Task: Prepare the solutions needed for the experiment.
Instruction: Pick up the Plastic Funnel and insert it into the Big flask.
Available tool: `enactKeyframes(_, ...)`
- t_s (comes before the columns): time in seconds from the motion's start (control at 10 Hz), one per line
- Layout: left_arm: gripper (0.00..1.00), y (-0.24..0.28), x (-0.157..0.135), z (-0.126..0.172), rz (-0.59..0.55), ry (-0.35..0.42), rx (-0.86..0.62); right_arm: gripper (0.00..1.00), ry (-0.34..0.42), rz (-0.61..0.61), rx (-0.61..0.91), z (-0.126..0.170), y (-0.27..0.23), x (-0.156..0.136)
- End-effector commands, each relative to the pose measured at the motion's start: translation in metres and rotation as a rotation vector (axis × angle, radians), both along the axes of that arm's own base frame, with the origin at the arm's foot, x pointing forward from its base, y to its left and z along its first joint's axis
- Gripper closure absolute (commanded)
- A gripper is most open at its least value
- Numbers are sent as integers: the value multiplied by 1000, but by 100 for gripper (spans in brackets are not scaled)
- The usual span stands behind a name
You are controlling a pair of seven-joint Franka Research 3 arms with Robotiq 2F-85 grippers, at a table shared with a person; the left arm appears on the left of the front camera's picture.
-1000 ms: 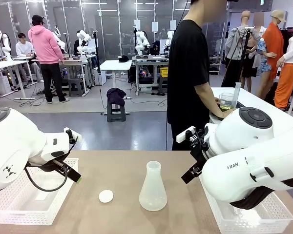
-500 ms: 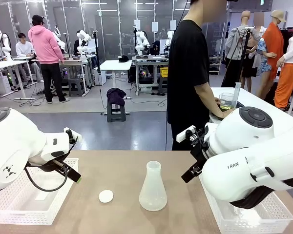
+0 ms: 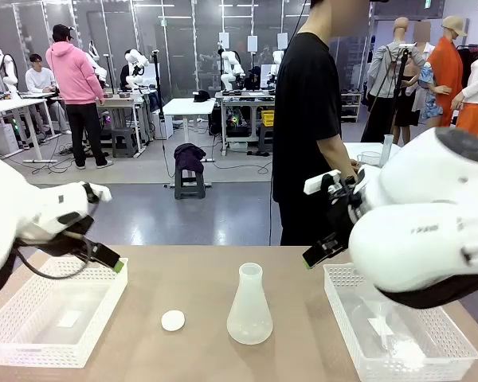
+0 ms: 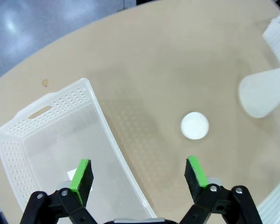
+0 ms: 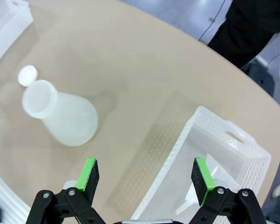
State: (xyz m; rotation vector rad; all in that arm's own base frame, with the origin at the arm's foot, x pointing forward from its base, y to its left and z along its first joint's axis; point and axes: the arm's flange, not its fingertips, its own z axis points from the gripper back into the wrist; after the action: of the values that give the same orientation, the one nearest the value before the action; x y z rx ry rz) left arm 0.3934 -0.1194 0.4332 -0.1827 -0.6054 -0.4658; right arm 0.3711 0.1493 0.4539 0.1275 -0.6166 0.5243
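An empty-looking translucent conical flask (image 3: 249,307) stands upright mid-table, with a small white round cap (image 3: 173,320) lying to its left. No solutions can be seen in it. My left gripper (image 4: 137,162) hangs open above the inner rim of the left basket (image 4: 101,122); the cap (image 4: 194,125) and the flask (image 4: 262,93) lie beyond it. My right gripper (image 5: 144,163) is open too, high over the table between the flask (image 5: 60,116) and the right basket (image 5: 196,125). Nothing sits between either pair of fingers. From the front, the left gripper (image 3: 103,256) and right gripper (image 3: 327,243) both hover above the table.
White perforated baskets stand at the left (image 3: 103,306) and right (image 3: 342,306) of the table. A person in a black shirt (image 3: 307,119) stands at the far edge, turned toward a side table on the right where a clear beaker (image 3: 369,157) and tall cylinder (image 3: 386,149) show.
Both arms have lifted higher above the table, the left drawing back toward the left edge. Flask, cap and baskets have not moved. Both grippers stay open.
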Motion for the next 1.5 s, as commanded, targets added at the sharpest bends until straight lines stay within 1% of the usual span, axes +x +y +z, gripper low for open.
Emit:
enactKeyframes(0.0, 0, 34, -24, 16, -30, 73, -192, 0, 87, -63, 146, 17, -21, -22)
enactKeyframes(0.1, 0, 41, -23, 26, -31, 167, -348, 0, 125, -80, 231, 25, -28, -24)
enactKeyframes(0.2, 0, 41, -21, 32, -66, 212, -479, 0, 183, -99, 303, 32, -34, -24)
enactKeyframes(0.3, 0, 39, -18, 33, -110, 234, -574, 0, 236, -98, 390, 35, -39, -23)
enactKeyframes(0.4, 0, 35, -18, 33, -154, 256, -638, 0, 314, -72, 492, 39, -44, -21)
enactKeyframes(0.5, 0, 35, -17, 33, -193, 288, -727, 0, 420, -74, 614, 41, -48, -18)
enactKeyframes(0.6, 0, 34, -16, 32, -216, 320, -811, 0, 504, -79, 694, 41, -50, -15)
enactKeyframes(0.7, 0, 31, -14, 32, -256, 370, -907, 0, 558, -113, 754, 40, -52, -12)
enactKeyframes(0.8, 0, 26, -11, 29, -272, 390, -978, 0, 582, -116, 801, 38, -55, -10)
enactKeyframes(1.0, 0, 17, -7, 24, -292, 481, -1103, 0, 635, -130, 871, 32, -59, -6)
enactKeyframes(1.1, 0, 14, -6, 26, -278, 488, -1149, 0, 637, -134, 933, 27, -62, -5)
enactKeyframes(1.2, 0, 11, -6, 28, -288, 496, -1185, 0, 622, -124, 1008, 19, -66, -5)
enactKeyframes(1.3, 0, 8, -5, 27, -288, 533, -1210, 0, 618, -133, 1043, 12, -69, -5)
enactKeyframes(1.4, 0, 6, -6, 26, -290, 537, -1210, 0, 618, -137, 1049, 9, -68, -6)
